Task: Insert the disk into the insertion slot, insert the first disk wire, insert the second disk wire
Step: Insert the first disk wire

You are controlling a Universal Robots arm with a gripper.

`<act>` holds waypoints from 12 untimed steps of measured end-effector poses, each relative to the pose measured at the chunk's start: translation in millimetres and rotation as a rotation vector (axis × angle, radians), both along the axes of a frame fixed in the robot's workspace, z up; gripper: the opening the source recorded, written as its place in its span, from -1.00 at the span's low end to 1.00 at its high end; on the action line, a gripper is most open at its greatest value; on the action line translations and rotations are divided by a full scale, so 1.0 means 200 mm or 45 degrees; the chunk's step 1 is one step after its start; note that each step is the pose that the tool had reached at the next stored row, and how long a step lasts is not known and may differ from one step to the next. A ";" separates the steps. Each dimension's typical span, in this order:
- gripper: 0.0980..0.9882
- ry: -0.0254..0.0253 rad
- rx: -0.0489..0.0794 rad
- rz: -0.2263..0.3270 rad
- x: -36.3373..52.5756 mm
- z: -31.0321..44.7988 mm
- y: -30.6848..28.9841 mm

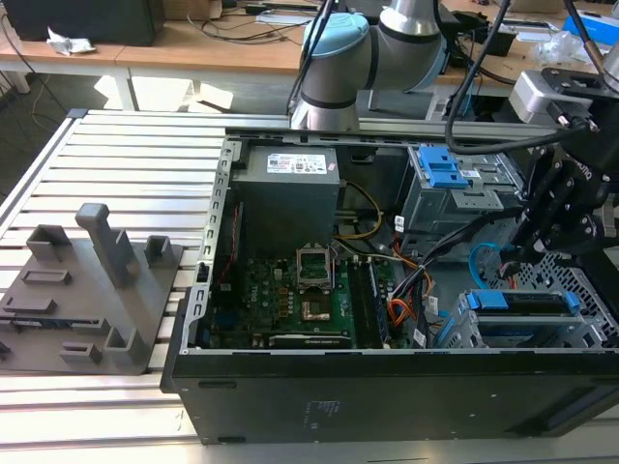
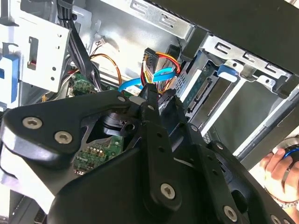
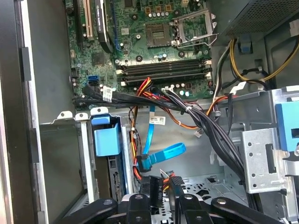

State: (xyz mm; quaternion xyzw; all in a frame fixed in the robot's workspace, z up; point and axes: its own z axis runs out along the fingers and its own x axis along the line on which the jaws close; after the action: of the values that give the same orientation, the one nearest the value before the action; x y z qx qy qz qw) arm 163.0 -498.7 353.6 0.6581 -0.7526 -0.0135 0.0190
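1. The disk [image 1: 522,302] sits in the insertion slot [image 1: 585,333], at the exterior view's lower right. The open computer case [image 1: 387,406] lies on its side on the table [image 1: 116,164], so the bay can be reached from above.
2. The hand [image 3: 162,183] hangs inside the case, just beside the disk's connector end; I judge it is placed there for the plugs.
3. The second disk wire [image 3: 161,154] curls in a loop just beside the hand, its dark plug end close against it (touching or not, I cannot tell).
4. The first disk wire [image 3: 133,135] runs from the motherboard [image 3: 154,46] to the same crowded spot.
5. Whether the hand is clamped on a plug or merely close to one, I cannot tell.
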 end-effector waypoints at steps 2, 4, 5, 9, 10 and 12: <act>-0.54 0.0000 0.000 0.000 0.000 -0.021 0.000; -0.54 0.0000 0.000 0.000 0.000 -0.034 0.000; -0.54 0.0000 0.000 0.000 0.000 -0.037 0.000; -0.54 0.0000 0.000 0.000 0.000 -0.043 0.000; -0.54 0.0000 0.000 0.000 0.000 -0.043 0.000; -0.58 0.0000 0.000 0.000 0.000 -0.043 0.000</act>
State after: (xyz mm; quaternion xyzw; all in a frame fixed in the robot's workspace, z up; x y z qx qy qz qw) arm 163.0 -498.6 344.9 0.6581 -0.7526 -0.0136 0.0190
